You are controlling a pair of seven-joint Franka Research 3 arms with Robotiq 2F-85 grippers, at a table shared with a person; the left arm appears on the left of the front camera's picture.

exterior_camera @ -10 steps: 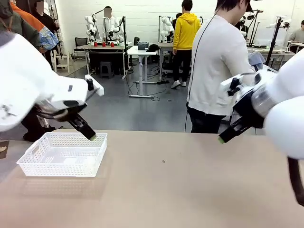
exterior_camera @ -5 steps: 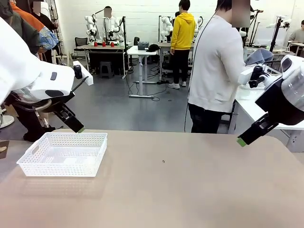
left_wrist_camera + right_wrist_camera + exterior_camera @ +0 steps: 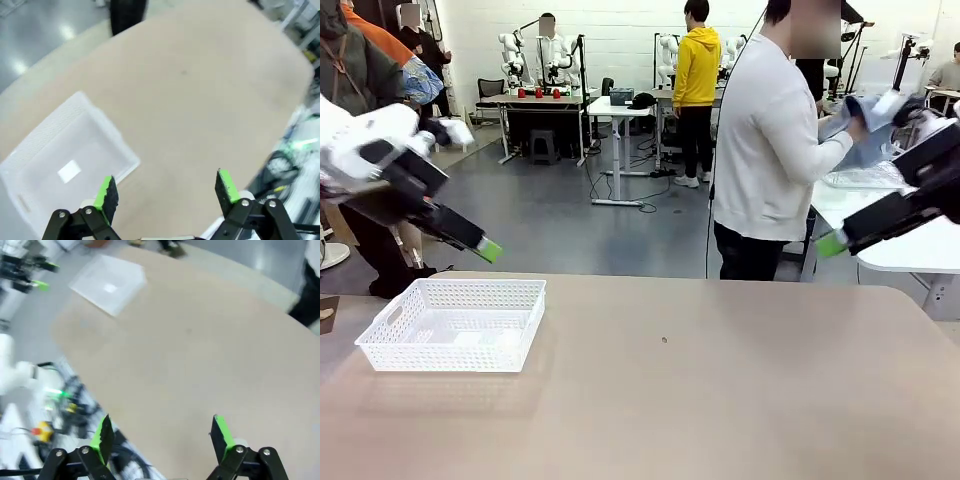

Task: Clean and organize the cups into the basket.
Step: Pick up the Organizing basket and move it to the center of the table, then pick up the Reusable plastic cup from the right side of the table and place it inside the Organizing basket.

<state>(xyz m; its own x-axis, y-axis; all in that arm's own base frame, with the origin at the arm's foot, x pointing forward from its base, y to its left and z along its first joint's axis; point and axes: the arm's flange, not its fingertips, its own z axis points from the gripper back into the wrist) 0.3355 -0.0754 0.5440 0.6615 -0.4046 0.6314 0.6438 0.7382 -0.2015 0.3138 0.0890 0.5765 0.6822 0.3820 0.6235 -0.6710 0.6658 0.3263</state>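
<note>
While the left gripper hangs in the air, its two fingers stand wide apart and hold nothing. Its green pads point down at a slant toward the table. In the left wrist view, there is bare tabletop between the fingers.

Below this gripper, and not touching it, sits the white basket. It rests flat on the left side of the table, near the far edge. Its walls are full of tiny holes, and a small white patch shows on its floor.

The right gripper is up in the air too, over by the far right corner of the table. Its fingers are also wide apart with nothing in them. It is well apart from the basket.

Behind the table stands a person in a white top, turned to the side. The person holds a light blue cloth.
</note>
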